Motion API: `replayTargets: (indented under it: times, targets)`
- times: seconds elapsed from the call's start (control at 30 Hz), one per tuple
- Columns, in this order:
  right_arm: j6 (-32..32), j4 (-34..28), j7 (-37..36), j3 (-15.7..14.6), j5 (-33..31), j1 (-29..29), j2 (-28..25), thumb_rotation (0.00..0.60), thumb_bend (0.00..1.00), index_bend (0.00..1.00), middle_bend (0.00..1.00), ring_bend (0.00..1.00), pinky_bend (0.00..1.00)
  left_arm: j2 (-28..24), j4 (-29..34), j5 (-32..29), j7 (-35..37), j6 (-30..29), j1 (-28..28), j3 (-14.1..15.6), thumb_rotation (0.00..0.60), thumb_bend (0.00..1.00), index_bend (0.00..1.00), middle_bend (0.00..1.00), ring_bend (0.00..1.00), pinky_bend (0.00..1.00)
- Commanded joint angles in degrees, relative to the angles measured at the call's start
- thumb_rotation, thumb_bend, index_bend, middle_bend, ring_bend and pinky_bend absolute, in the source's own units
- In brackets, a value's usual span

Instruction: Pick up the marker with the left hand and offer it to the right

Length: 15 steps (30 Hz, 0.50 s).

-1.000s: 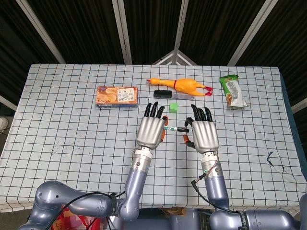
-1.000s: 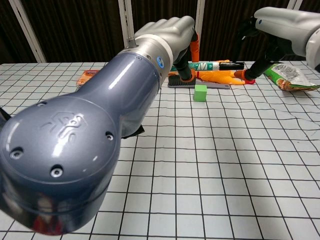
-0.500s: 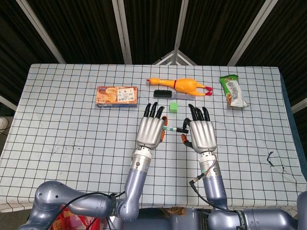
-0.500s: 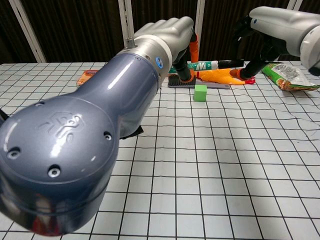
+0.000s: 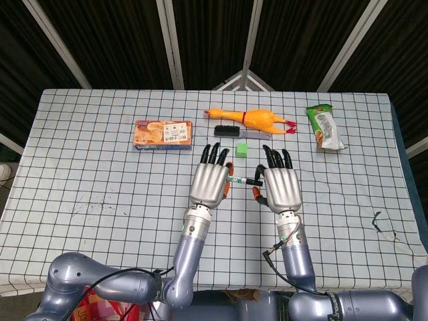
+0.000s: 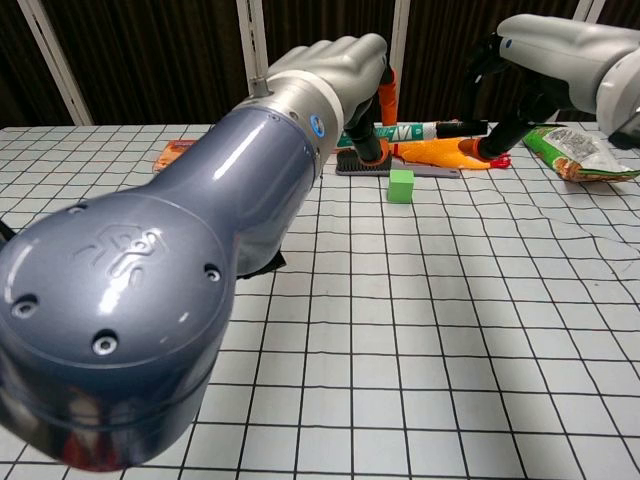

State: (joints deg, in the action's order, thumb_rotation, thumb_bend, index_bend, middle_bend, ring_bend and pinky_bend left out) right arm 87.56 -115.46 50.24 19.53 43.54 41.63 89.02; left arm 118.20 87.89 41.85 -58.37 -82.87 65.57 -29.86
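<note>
Checked tablecloth (image 5: 100,154): white cloth with a black grid covers the table I am working over; both hands float above its middle, well apart from the edges.
Left arm (image 6: 200,300): its grey bulk fills the left part of the chest view, so I steer the handover mainly by the head view.
Left hand (image 5: 210,179): raised, back toward the head camera, thumb and index finger pinching the marker and holding it level. I judge the best thing here is to keep this hand quiet and the grip firm until the other side has the pen.
Right hand (image 5: 281,184): just beside the left, fingers parted; in the chest view (image 6: 530,55) its dark fingertips seem to be at the marker's black end, but I cannot tell whether they pinch it or only brush it.
Marker (image 6: 415,130): white barrel with green print, held clear of the table, spanning the gap between the hands, black tip toward the right hand.
Step in hand: the offer. I should close the right fingers gently on the free end and only release the left once the pen does not sag.
Risk: I judge a drop would land near the green block (image 5: 242,148) and the rubber chicken (image 5: 257,120).
</note>
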Motion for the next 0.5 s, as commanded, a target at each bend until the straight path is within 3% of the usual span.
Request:
replayTargets:
  times: [0.03,0.5]
  targets:
    - [0.1,0.0,0.0,0.1,0.0,0.1,0.0,0.6,0.35,0.55,0.08,0.11,0.04,0.0,-0.1,0.0,0.1,0.1,0.0,0.0,0.6,0.57,0.54,0.15,0.0,0.0]
    - [0.7,0.3,-0.1,0.7,-0.3,0.7,0.5,0.6,0.36,0.55,0.08,0.11,0.04,0.5,-0.4,0.4,0.6,0.7,0.3,0.2,0.6,0.57,0.54,0.15,0.0,0.0]
